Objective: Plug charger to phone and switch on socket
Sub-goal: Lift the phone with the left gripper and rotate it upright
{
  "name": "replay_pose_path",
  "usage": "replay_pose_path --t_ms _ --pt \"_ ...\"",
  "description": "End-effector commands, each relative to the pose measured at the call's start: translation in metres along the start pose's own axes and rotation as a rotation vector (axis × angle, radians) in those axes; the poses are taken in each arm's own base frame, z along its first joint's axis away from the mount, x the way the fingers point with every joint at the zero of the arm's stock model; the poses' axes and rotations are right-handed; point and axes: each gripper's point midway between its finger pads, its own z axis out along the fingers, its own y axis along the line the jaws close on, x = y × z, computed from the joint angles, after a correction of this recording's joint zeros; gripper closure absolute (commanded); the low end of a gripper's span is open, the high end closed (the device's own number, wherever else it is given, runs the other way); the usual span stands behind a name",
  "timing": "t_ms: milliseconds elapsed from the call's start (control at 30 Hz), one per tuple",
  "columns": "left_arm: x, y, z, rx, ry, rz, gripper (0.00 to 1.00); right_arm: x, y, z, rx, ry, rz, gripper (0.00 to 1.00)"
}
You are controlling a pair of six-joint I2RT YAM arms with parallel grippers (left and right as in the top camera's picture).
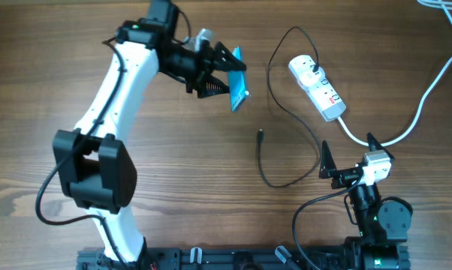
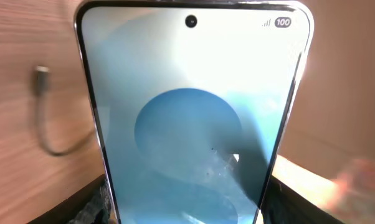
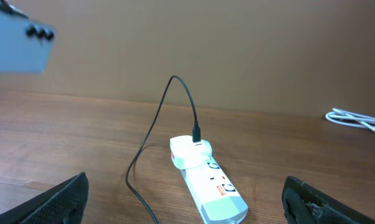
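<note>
While the left tool clamps it, the flat, glossy phone gleams.

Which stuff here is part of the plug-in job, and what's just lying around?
Job:
- phone, held in left claw
- charger, plugged into the socket, tip loose on the table
- socket

Lying about:
- white cord, trailing off past the socket

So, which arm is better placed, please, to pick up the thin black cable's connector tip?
Right: the right gripper is open and empty, free to take the black connector tip, while the left gripper is shut on the flat teal-screened smartphone.
</note>
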Motion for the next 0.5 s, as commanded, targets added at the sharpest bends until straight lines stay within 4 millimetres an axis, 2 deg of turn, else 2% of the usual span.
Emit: replay_pose_path --t_ms 0,100,133,167,233,267,300,333,433,467 --pt "0.019 -0.047 -0.038 0.265 0.087 0.012 0.3 -0.002 0.0 0.0 -0.001 -0.009 -0.019 0.0" --pt "0.016 -0.052 -0.058 0.337 0.085 0.003 0.3 -0.003 -0.007 0.0 0.044 -0.009 -0.098 0.0" --pt "0.015 -0.053 -0.064 0.357 0.083 0.001 0.3 -0.006 -0.006 0.0 0.036 -0.023 -0.097 0.0" --pt "0.014 -0.053 -0.069 0.371 0.08 -0.002 0.3 -0.011 0.004 -0.001 -0.021 -0.047 -0.07 0.0" --pt "0.012 -0.052 -0.075 0.378 0.072 -0.027 0.3 -0.024 0.049 -0.008 -0.291 -0.09 0.083 0.0" --pt "0.011 -0.051 -0.077 0.379 0.07 -0.046 0.3 -0.031 0.079 -0.022 -0.494 -0.074 0.22 0.0" --pt "0.01 -0.051 -0.079 0.38 0.07 -0.068 0.3 -0.041 0.102 -0.037 -0.661 -0.038 0.383 0.0" --pt "0.009 -0.05 -0.081 0.381 0.068 -0.089 0.29 -0.047 0.107 -0.042 -0.707 0.002 0.529 0.0" --pt "0.007 -0.049 -0.085 0.384 0.058 -0.092 0.29 -0.043 0.083 -0.026 -0.549 0.051 0.837 0.0" --pt "0.007 -0.049 -0.085 0.384 0.058 -0.093 0.29 -0.052 0.081 -0.026 -0.554 0.039 0.928 0.0"
